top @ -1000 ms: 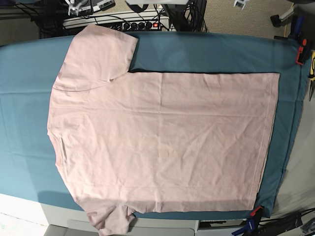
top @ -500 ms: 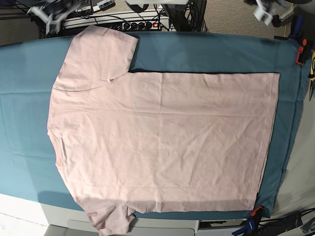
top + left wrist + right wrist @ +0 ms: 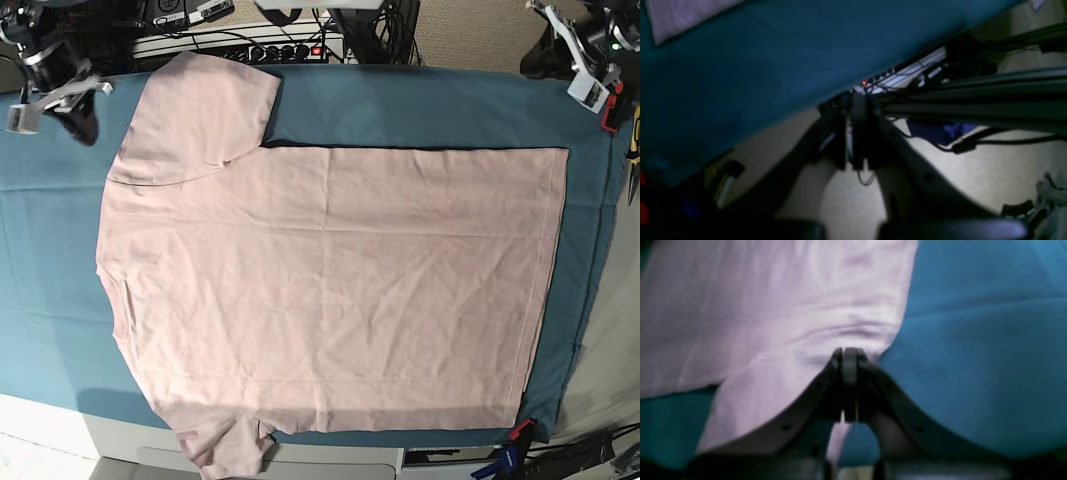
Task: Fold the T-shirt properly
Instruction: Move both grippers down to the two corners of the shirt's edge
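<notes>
table: my table point(image 3: 400, 100) is covered by a teal cloth; the far edge and both far corners show bare cloth, and there is a red clamp point(image 3: 520, 432) on the near edge.
T-shirt: the T-shirt point(image 3: 330, 290) lies flat and spread, plain side up, filling most of the table; collar toward my right-hand edge, hem toward my left-hand edge, one sleeve point(image 3: 205, 105) reaching to the far edge, the other hanging over the near edge.
step: I judge no fold is made yet; I am at the approach, before the first grasp.
right end effector: my right end effector point(image 3: 846, 386) has its jaws together on nothing, hovering over the far sleeve's edge, near the far corner.
left end effector: my left end effector point(image 3: 857, 140) is also together and empty, out past the other far corner, off the shirt.
next move: I would need to part both sets of jaws, come down on the far sleeve and far hem corner, and pinch only the shirt, not the cloth.
</notes>
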Controlling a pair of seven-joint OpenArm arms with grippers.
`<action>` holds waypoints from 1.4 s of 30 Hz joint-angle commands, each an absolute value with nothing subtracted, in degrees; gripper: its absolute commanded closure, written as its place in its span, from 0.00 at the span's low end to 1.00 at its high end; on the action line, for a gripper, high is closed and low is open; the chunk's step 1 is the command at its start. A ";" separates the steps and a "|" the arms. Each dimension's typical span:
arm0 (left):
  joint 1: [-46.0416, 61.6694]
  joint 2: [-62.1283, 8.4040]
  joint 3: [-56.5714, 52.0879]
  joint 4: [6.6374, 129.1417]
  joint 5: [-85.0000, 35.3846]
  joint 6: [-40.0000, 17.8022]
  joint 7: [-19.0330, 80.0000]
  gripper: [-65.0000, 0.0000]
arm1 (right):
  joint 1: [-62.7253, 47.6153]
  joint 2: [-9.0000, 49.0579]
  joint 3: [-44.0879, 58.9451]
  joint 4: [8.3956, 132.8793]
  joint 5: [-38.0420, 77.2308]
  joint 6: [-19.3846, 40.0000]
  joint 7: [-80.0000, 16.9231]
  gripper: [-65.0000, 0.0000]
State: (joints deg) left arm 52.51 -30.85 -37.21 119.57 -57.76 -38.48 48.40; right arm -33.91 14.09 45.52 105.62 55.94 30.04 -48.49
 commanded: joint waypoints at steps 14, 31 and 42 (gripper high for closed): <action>52.21 -31.40 -37.78 120.22 -54.33 -38.39 43.07 0.94 | -28.73 13.08 47.68 89.73 64.64 40.00 -54.13 1.00; 51.24 -31.29 -37.78 120.22 -53.08 -38.46 42.41 0.94 | -28.88 11.09 47.68 90.50 67.33 40.00 -58.54 0.53; 51.24 -31.29 -37.78 120.22 -53.10 -38.46 42.39 0.94 | -28.91 10.90 47.07 90.26 67.64 40.00 -62.08 0.53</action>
State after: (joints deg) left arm 50.74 -30.65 -37.21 119.55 -52.12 -38.17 43.46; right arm -28.58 10.15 46.83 89.41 66.43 39.51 -62.28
